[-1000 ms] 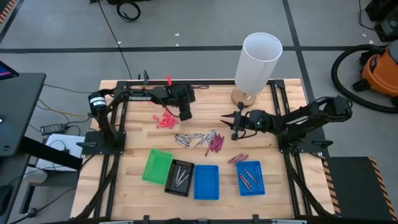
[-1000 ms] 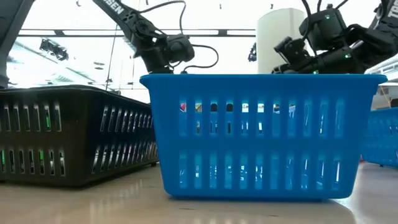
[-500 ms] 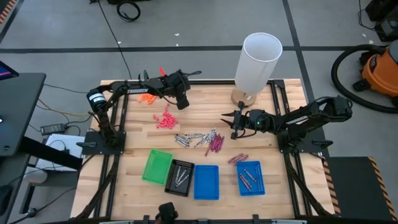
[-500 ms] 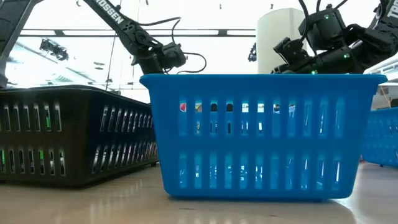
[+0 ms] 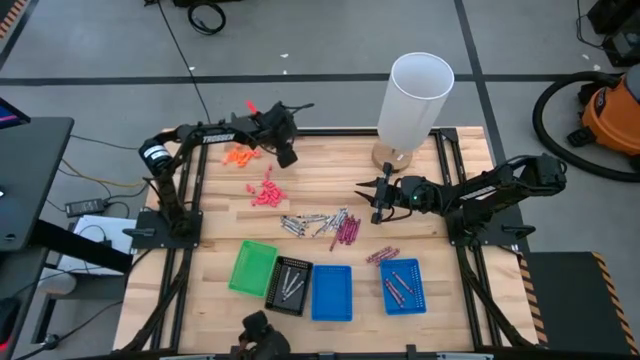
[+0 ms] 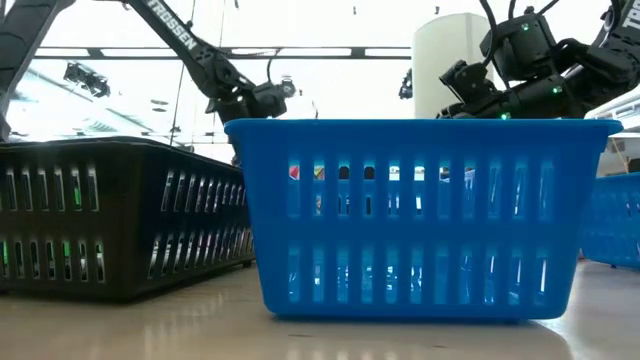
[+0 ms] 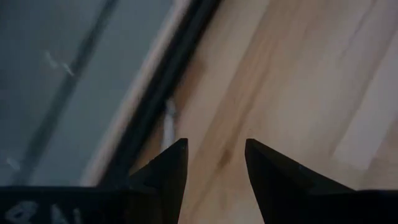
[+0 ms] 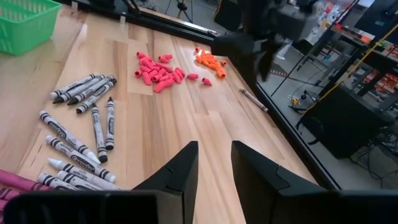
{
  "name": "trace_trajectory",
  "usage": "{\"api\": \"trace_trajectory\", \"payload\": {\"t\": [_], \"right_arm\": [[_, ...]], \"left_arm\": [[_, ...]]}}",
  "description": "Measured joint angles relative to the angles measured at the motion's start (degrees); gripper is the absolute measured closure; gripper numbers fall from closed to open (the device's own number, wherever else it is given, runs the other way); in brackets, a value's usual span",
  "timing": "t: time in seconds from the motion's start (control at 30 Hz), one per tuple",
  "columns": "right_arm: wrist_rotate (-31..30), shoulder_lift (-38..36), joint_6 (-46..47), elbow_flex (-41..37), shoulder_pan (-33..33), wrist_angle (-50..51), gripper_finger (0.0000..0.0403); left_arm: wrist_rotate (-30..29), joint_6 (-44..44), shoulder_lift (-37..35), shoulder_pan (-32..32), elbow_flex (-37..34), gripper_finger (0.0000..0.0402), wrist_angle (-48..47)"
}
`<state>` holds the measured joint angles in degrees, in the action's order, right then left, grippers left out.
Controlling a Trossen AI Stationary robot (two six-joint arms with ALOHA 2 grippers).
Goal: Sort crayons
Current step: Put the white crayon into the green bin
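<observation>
The left hand (image 5: 287, 157) hangs open and empty at the table's (image 5: 320, 165) far edge, around eleven o'clock from the middle, with only bare wood and the frame rail between its fingers in its wrist view. A lone grey crayon (image 8: 254, 99) lies close to that rail, and if the hand sweeps low there I think it could knock it off onto the floor. The right hand (image 5: 374, 201) waits at about two o'clock, parted with nothing in it, just beside the main heap of crayons (image 5: 322, 224) at the table's centre: silvery ones fanned out, maroon ones on the three o'clock side. Coming down into that tangle it may pinch two sticks at once or roll neighbours away. More maroon crayons (image 5: 382, 255) lie loose beside the blue tray (image 5: 404, 286); a careless drop could mix colours. The pink pieces (image 5: 265, 192) and orange pieces (image 5: 237, 154) near the left hand could scatter if brushed.
</observation>
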<state>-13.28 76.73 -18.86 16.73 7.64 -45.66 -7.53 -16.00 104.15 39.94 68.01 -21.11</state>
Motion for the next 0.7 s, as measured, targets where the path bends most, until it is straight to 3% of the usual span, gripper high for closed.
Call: {"api": "trace_trajectory", "payload": {"t": [0.23, 0.5, 0.7], "right_arm": [[0.9, 0.0, 0.94, 0.0, -0.02, -0.97, 0.0298], [0.96, 0.0, 1.36, 0.0, -0.2, -1.38, 0.0298], [0.98, 0.0, 1.25, 0.0, -0.52, -1.42, 0.0298]], "left_arm": [[2.44, 7.86, 3.2, 2.3, 2.01, 0.023, -2.54], [-0.19, 8.49, 9.95, 3.39, 9.91, 0.023, -10.75], [-1.41, 8.5, 10.41, 4.53, 10.84, 0.023, -11.49]]}}
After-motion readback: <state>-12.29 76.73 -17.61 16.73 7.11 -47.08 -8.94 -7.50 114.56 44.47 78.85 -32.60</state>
